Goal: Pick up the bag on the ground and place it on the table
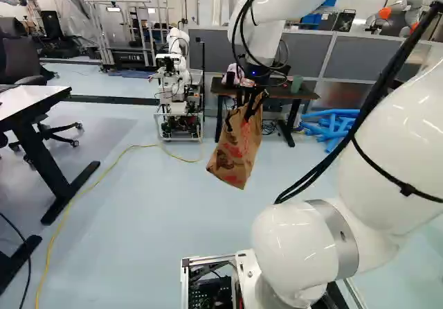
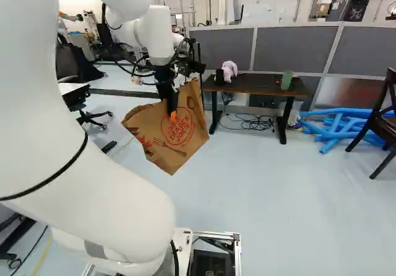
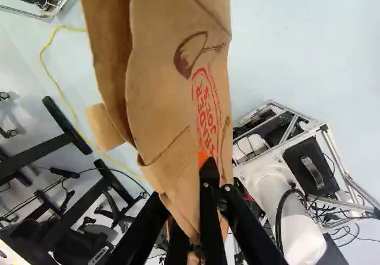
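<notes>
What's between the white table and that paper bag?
A yellow cable crosses the floor between them in the left base view; the bag hangs above it.

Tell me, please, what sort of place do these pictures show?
It is probably a robotics laboratory or workshop. In the left base view, another robot stands on a metal frame, and there is an office chair. Grey partition panels stand along the far side.

paper bag point(image 2: 189, 112): brown colour, having 1 round red print and 1 darker brown fork drawing | gripper point(image 2: 171, 110): black, pads point(image 2: 174, 116) orange | arm point(image 2: 93, 164): white | foam tubes point(image 2: 337, 127): blue | floor point(image 2: 260, 183): pale blue
</notes>
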Motion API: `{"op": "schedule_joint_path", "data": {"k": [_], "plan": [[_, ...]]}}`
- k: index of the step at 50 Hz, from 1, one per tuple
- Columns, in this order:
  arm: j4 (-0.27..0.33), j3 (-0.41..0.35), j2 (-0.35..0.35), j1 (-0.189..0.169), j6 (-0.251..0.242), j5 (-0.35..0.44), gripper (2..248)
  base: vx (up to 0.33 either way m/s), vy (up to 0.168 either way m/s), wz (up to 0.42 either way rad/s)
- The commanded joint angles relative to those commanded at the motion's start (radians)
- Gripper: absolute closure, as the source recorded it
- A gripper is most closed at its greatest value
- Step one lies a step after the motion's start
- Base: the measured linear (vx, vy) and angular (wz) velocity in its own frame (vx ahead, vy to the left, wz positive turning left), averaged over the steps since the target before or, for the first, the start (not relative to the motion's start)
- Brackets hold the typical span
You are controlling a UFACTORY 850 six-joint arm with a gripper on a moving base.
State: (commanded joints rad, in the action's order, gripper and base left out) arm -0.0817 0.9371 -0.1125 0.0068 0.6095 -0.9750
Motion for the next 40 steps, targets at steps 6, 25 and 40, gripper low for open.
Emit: {"op": "schedule_joint_path", "data": {"k": [6,25,40], "plan": [[0.011,0.023,0.002,0.0,0.0,-0.02,229,0.0,0.0,0.0],[0.046,0.089,0.004,-0.001,0.0,-0.091,229,0.0,0.0,0.0],[0.053,0.11,-0.001,-0.001,0.0,-0.106,229,0.0,0.0,0.0]]}}
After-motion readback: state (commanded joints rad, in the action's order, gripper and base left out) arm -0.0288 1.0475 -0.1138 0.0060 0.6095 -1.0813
